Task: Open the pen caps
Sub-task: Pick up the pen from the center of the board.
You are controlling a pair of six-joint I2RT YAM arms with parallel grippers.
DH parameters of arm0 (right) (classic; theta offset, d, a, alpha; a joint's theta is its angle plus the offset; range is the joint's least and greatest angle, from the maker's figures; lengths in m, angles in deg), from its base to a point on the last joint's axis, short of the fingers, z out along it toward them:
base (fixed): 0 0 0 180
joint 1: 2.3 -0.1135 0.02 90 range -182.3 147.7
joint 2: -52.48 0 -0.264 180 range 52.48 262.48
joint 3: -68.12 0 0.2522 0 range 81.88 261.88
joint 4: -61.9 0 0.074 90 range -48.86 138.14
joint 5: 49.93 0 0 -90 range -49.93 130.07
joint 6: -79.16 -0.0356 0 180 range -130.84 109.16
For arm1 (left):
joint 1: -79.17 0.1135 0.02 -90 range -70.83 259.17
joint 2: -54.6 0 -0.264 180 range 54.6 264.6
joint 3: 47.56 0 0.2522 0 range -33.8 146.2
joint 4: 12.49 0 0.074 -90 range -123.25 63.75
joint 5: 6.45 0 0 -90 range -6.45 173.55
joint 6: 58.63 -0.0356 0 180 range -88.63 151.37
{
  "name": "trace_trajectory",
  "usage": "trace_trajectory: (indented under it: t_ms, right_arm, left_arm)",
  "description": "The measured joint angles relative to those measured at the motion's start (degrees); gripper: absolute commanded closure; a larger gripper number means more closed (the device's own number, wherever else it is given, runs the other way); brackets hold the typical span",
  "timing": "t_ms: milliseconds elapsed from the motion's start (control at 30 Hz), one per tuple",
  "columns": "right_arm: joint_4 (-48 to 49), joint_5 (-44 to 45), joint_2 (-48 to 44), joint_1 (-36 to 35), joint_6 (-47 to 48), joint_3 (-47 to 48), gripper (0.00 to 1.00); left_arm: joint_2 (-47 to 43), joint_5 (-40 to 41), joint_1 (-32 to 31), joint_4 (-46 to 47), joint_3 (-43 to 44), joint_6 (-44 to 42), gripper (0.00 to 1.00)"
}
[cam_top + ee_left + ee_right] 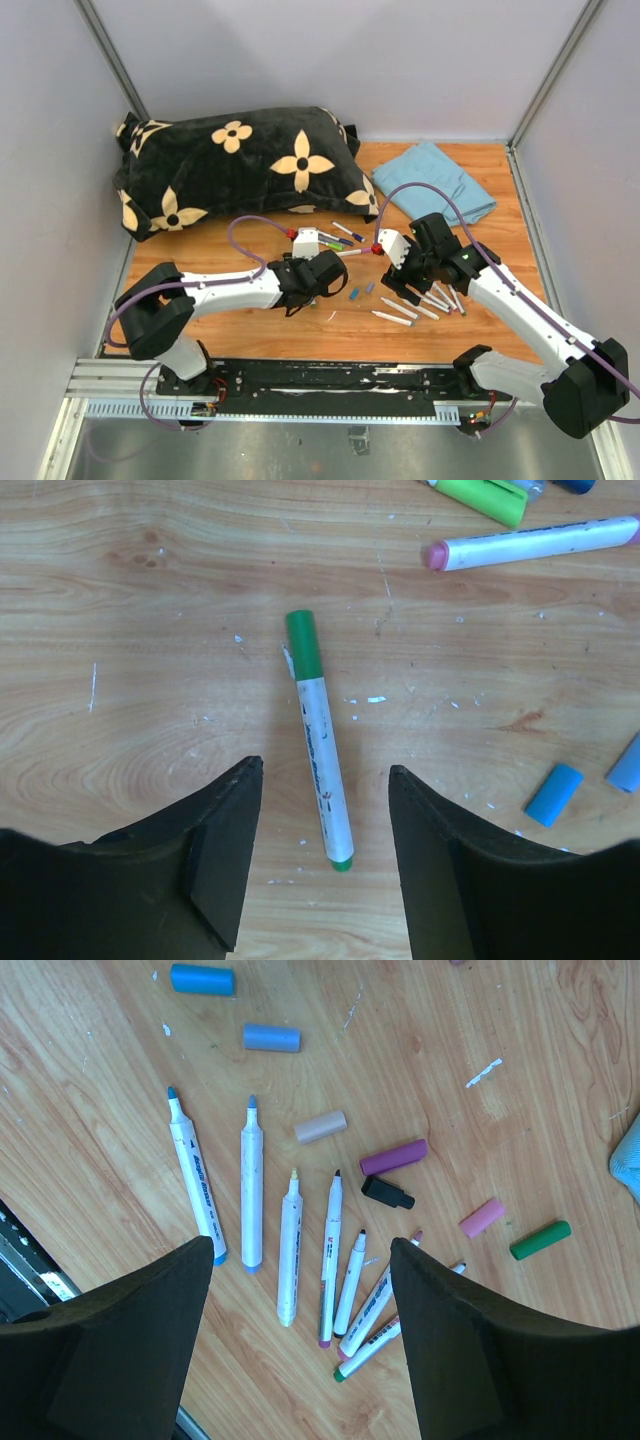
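Left gripper (322,780) is about half open. Its black wedge-shaped fingers (225,850) sit either side of a green pen (322,730) lying flat on the table (120,680). There's a gap on each side, so it's touching nothing as far as I can see. The pen has a slim white printed barrel, and its green cap (303,642) is on: a smooth little plastic cylinder pointing to the top of the left wrist view. Two blue caps (553,794) lie loose at the lower right there, and a pink-ended pen (530,542) is at the upper right.

Right gripper (300,1250) stands wide and empty above a fanned row of bare pens (252,1185), felt tips up-frame. Loose caps (393,1157) are scattered above them: blue ones upper left, then beige, purple, black, pink and green trailing to the right. Table's scuffed wood grain, flecked with white bits.
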Motion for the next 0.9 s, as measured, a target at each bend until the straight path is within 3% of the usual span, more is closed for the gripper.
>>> trace_trajectory:
  t_ms: [67,167,900]
  right_arm:
    - [0.02,0.0,0.0,0.0,0.0,0.0,0.27]
    - [0.02,0.0,0.0,0.0,0.0,0.0,0.27]
    - [0.0,-0.02,0.0,0.0,0.0,0.0,0.27]
  left_arm:
    - [1.42,-0.02,0.2,-0.35,0.79,-0.24,0.43]
    - [3.3,-0.15,0.57,-0.68,1.4,-0.92,0.59]
    - [6.05,-3.43,2.47,0.57,0.98,-2.36,0.62]
